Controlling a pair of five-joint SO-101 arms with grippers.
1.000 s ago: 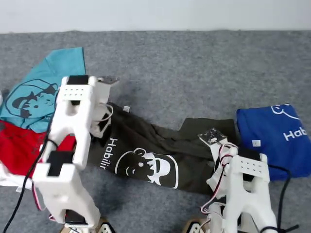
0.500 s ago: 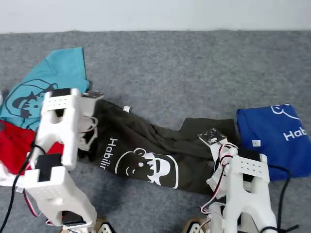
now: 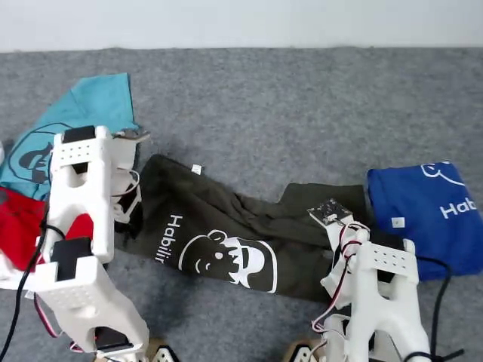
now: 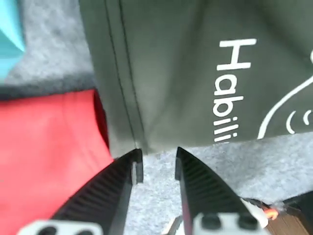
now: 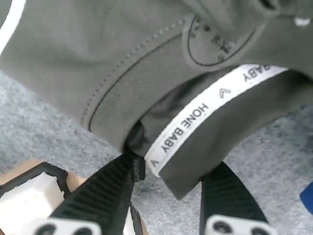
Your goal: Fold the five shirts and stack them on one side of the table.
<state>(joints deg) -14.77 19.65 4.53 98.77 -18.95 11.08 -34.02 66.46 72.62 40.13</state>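
Dark shirt (image 3: 226,226): lies crumpled and unfolded across the middle of the table (image 3: 287,105), print up, running from the left arm to the right arm.
Left arm (image 3: 75,196): stands over the dark shirt's left edge, where that edge meets the red shirt.
Left gripper (image 4: 157,164): fingers a narrow gap apart with nothing between them. The tips hang just off the dark shirt's hem, over bare table, with the red shirt beside one finger.
Right arm (image 3: 377,279): at the near right, by the dark shirt's collar end.
Right gripper (image 5: 176,164): fingers fairly wide apart, not yet gripping the dark shirt's collar. The fold with the white neck tape (image 5: 205,105) sits between them.
Red shirt (image 3: 19,226): in a heap at the left edge, touching the dark shirt and partly under the left arm.
Teal shirt (image 3: 83,105): spread at the far left, behind the red shirt.
Blue shirt (image 3: 430,219): lies flat at the right edge of the table, just beside the dark shirt's right end.
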